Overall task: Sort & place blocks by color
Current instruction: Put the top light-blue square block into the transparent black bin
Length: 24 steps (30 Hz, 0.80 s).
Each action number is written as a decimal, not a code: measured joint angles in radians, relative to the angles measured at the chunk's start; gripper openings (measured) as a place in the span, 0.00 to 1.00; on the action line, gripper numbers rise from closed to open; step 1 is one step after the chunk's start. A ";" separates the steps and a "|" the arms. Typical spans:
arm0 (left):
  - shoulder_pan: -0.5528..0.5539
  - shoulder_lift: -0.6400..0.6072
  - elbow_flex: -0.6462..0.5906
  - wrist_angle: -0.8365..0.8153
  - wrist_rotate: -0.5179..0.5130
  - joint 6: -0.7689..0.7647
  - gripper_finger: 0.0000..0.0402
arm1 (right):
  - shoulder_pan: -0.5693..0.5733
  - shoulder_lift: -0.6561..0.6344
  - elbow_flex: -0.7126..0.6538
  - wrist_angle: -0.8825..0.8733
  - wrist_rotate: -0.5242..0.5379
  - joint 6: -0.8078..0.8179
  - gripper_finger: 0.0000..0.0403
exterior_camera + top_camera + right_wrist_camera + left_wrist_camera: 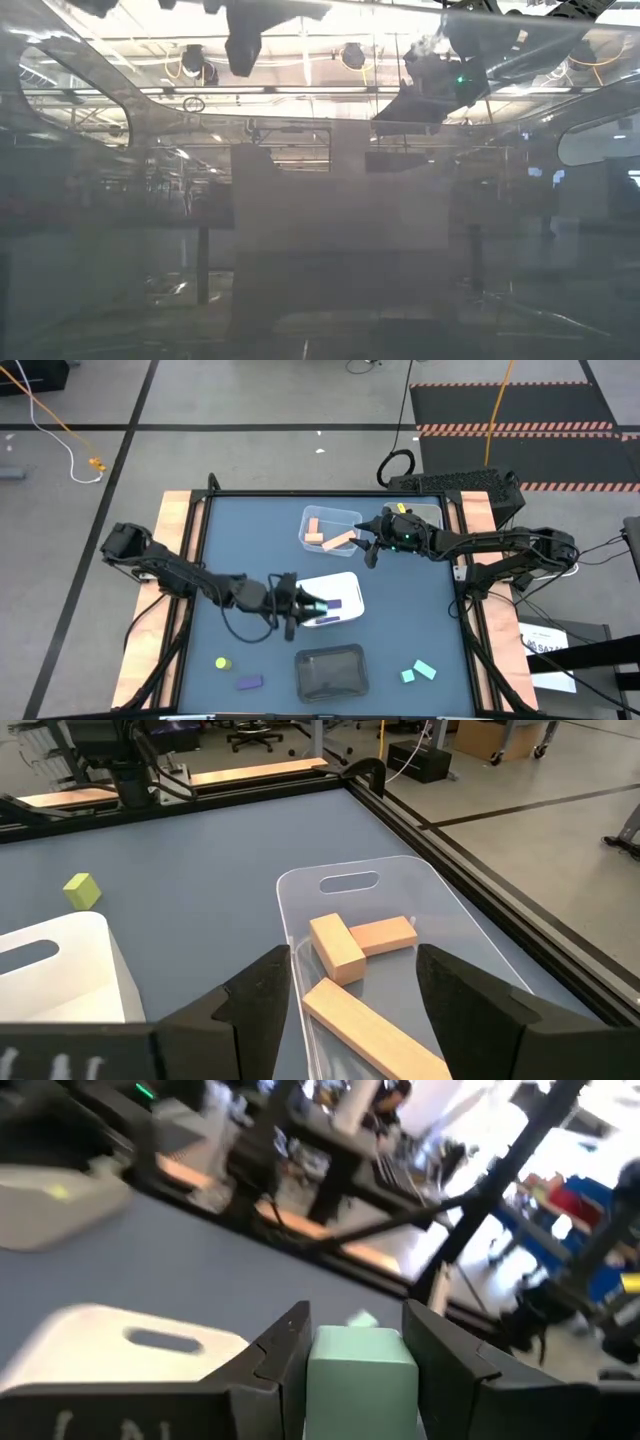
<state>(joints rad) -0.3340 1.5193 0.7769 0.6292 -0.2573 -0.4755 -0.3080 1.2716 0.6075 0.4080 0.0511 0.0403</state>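
High view is showing the left gripper (pixel 308 606) hovering over the white tray (pixel 345 582). Left wrist view is showing its jaws clamping a teal block (pixel 360 1378); releasing comes next. Right wrist view is showing the right gripper (pixel 355 982) half open and empty above the clear tray (pixel 440 885), beside the white tray.

Left arm: extends from the table's left edge toward the centre, wrist raised. Left gripper (pixel 303 605): fingers (pixel 285 1355) closed on a light teal block (pixel 360 1370).

Right arm: reaches from the right edge toward the table's far centre. Right gripper (pixel 368 542): fingers (pixel 265 985) half open, nothing between them.
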 joint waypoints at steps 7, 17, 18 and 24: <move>-0.125 0.119 0.111 -0.044 0.000 -0.005 0.33 | 0.000 0.000 0.000 0.003 0.000 0.000 0.52; -0.226 0.284 0.194 -0.043 -0.019 -0.017 0.33 | 0.000 0.000 0.000 0.004 0.000 0.000 0.52; -0.232 0.295 0.197 -0.045 -0.025 -0.016 0.33 | 0.000 0.000 0.000 0.007 0.000 0.000 0.52; -0.253 0.350 0.212 -0.046 -0.036 -0.012 0.47 | 0.000 0.000 0.000 0.008 0.000 0.000 0.52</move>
<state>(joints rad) -0.5869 1.8697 0.9890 0.5836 -0.2933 -0.4876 -0.3079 1.2716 0.6079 0.4156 0.0509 0.0402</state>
